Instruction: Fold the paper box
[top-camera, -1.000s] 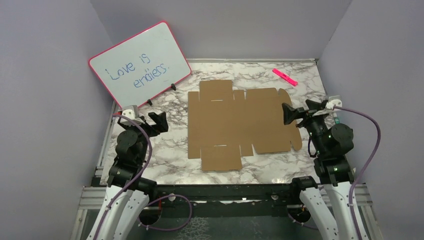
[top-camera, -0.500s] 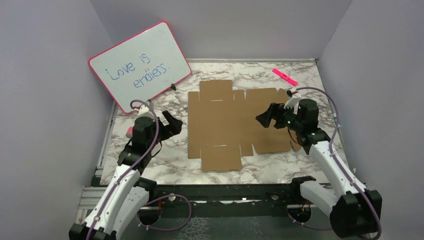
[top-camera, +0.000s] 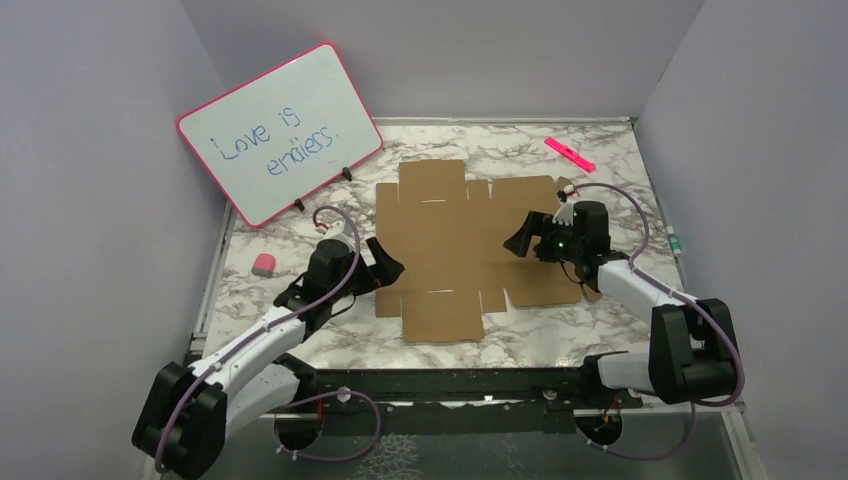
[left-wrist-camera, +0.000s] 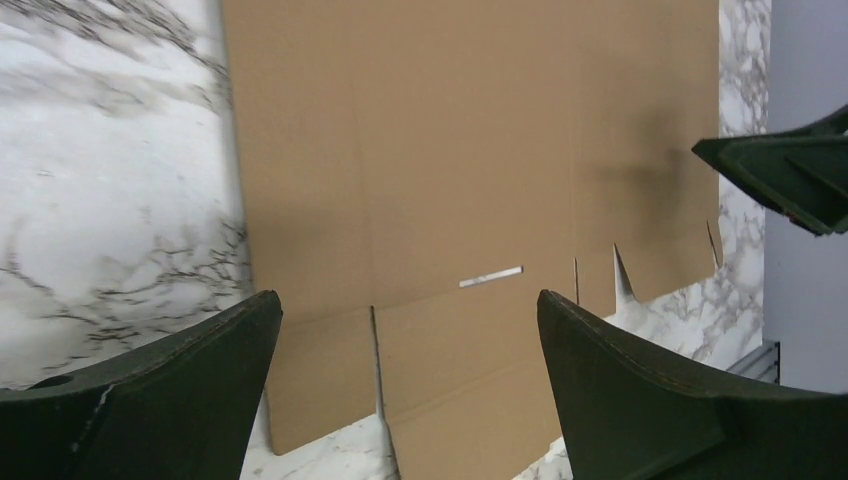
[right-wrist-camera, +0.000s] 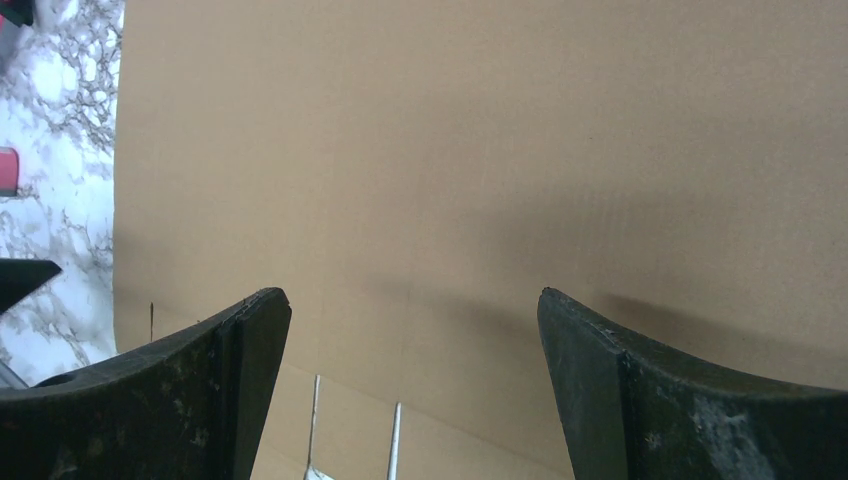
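Observation:
The paper box (top-camera: 460, 240) is a flat brown die-cut cardboard sheet lying in the middle of the marble table (top-camera: 330, 320). My left gripper (top-camera: 386, 266) hovers at the sheet's left edge near its front left flap, open and empty. In the left wrist view the sheet (left-wrist-camera: 450, 150) spreads ahead of the open left gripper (left-wrist-camera: 408, 300), with its slits showing. My right gripper (top-camera: 522, 238) is over the sheet's right half, open and holding nothing. The right wrist view is filled by cardboard (right-wrist-camera: 480, 130) beyond the wide-spread right gripper (right-wrist-camera: 410, 295).
A pink-framed whiteboard (top-camera: 280, 130) leans at the back left. A pink marker (top-camera: 570, 154) lies at the back right, and a small pink eraser (top-camera: 263, 264) lies on the left beside the left arm. Purple walls close in three sides.
Both arms have come down from their raised poses: the left gripper to the sheet's left edge, the right gripper leftward over its right half. Both stayed open.

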